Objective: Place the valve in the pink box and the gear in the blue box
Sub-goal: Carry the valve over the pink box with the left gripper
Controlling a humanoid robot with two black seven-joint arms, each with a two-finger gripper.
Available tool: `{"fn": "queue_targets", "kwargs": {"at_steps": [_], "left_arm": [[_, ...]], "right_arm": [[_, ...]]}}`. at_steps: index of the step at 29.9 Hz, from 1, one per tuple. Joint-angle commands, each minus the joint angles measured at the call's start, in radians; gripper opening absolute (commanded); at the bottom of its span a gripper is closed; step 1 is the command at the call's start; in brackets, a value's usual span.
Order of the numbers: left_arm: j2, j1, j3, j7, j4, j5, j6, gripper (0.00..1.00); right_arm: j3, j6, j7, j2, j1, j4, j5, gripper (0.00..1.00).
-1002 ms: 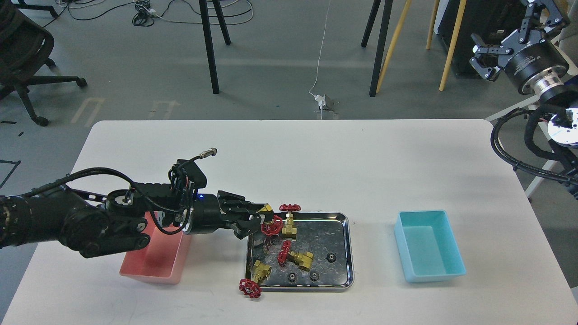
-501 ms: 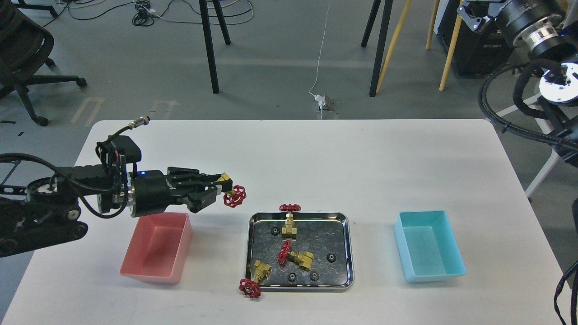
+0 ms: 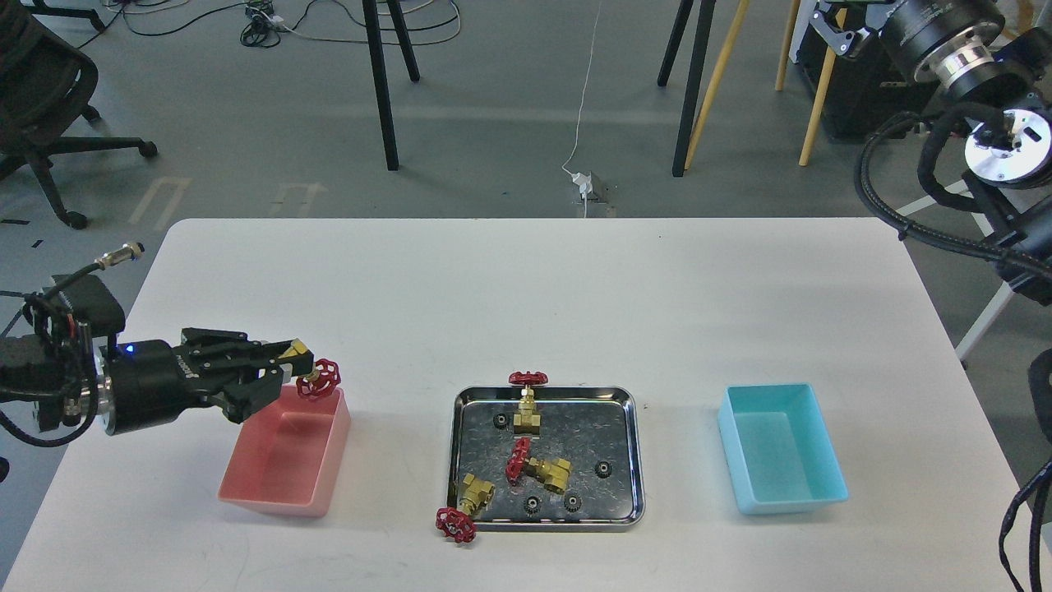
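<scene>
L gripper clamped on valve over pink box far rim; next: release into box.

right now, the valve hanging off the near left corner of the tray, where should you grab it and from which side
Grip the brass body of the valve, coming from above. The body lies on the steel tray rim, while its red handwheel hangs over the table edge-side, so pinching the wheel would likely tip it.

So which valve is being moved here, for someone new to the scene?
Find the pink box at the table's left. Above its far rim, the left gripper holds the valve. It alone is off the steel tray; the other three lie there.
</scene>
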Motion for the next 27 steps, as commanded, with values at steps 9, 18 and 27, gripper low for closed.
{"fn": "queue_targets", "kwargs": {"at_steps": [9, 18, 27], "left_arm": [[-0.043, 0.099, 0.0, 0.0, 0.088, 0.012, 0.035, 0.11], [-0.078, 0.14, -0.001, 0.0, 0.124, 0.012, 0.05, 0.16], [-0.098, 0.14, -0.001, 0.0, 0.122, 0.01, 0.052, 0.51]], "right_arm": [[0.008, 0.0, 0.0, -0.015, -0.016, 0.009, 0.002, 0.99], [0.008, 0.0, 0.0, -0.015, -0.036, 0.009, 0.002, 0.99], [0.008, 0.0, 0.0, -0.015, -0.042, 0.009, 0.002, 0.99]]}}
